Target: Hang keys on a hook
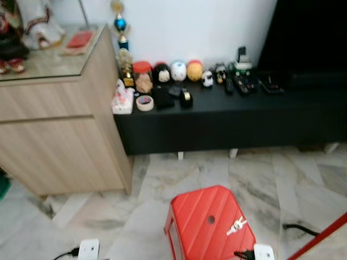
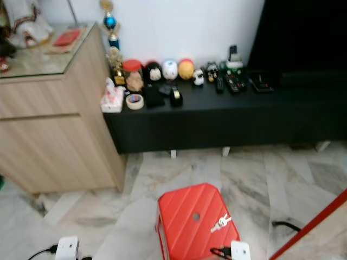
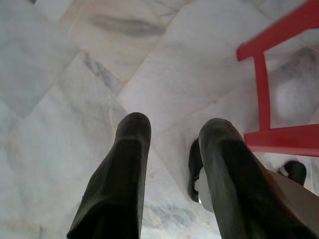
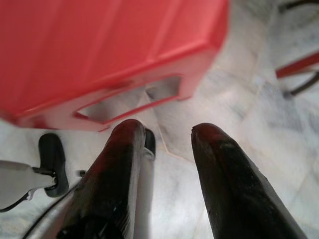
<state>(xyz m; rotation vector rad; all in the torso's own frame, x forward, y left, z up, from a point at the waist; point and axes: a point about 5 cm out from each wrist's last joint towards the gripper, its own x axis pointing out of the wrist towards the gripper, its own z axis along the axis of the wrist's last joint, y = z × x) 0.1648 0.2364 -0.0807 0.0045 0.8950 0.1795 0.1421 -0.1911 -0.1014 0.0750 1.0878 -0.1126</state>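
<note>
I'm seeing both arms hanging low over the marble floor (image 1: pixel 271 179): the left gripper (image 3: pixel 172 164) has its fingers apart with nothing between them, only tile below and a red stool (image 1: pixel 211 222) leg off to one side of the jaws. The right gripper (image 4: pixel 167 149) is also spread and empty, the stool's red side just ahead of its fingertips. The keys (image 1: pixel 236 225) lie on the stool's top near its edge, what looks like a small silver bunch, well apart from either set of jaws.
</note>
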